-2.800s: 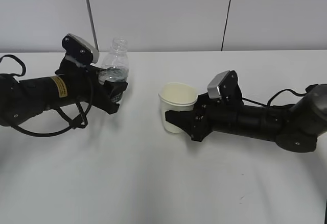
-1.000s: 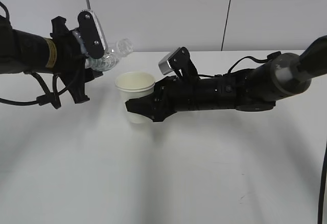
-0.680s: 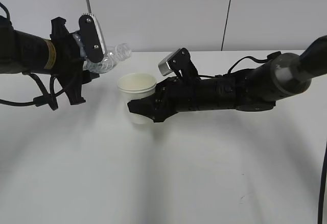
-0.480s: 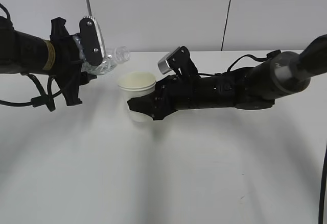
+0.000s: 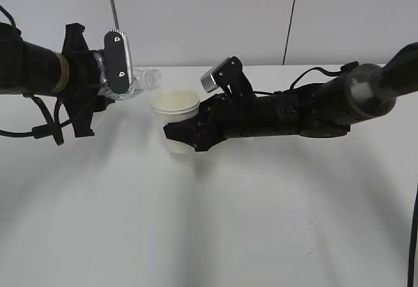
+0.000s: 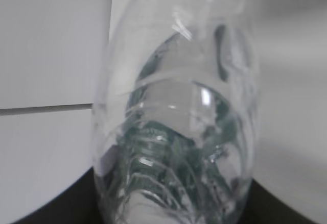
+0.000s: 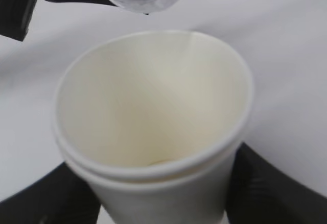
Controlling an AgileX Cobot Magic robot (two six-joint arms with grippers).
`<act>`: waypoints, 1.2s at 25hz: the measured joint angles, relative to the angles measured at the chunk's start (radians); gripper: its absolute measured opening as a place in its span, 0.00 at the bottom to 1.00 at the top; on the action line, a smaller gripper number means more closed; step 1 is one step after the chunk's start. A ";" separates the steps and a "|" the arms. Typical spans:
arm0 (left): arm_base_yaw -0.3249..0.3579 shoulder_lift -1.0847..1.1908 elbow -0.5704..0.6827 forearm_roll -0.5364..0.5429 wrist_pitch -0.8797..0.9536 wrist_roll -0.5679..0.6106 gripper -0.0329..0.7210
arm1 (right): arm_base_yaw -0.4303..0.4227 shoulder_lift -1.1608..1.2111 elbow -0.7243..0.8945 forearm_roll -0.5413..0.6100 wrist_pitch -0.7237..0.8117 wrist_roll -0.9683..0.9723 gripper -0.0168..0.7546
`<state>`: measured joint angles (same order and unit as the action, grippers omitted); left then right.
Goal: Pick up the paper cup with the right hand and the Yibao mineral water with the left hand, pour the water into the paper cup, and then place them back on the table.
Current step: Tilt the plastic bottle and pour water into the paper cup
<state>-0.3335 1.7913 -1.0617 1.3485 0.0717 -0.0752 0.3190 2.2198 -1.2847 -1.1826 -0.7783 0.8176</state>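
Exterior view, upper left: the left end effector (image 5: 111,78) clamps the Yibao mineral water (image 5: 134,81) sideways, neck just beside the paper cup (image 5: 176,114) at centre (lifted off the worktop (image 5: 261,221)), gripped by the right end effector (image 5: 186,133).

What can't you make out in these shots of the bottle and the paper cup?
- Exterior view: the bottle label, hidden by the left gripper.
- Left wrist view: the bottle neck and mouth, cut off by the top edge and blurred.
- Right wrist view: the paper cup base, cut off by the bottom edge; whether water is falling, too blurred.
- Exterior view: the right gripper's far fingertip, behind the cup.
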 joint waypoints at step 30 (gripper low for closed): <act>-0.048 0.000 -0.030 0.156 0.117 0.003 0.48 | 0.000 0.000 0.000 -0.033 0.009 0.009 0.67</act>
<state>-0.3815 1.7913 -1.0912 1.5045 0.1883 -0.0720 0.3190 2.2198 -1.2847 -1.2161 -0.7689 0.8266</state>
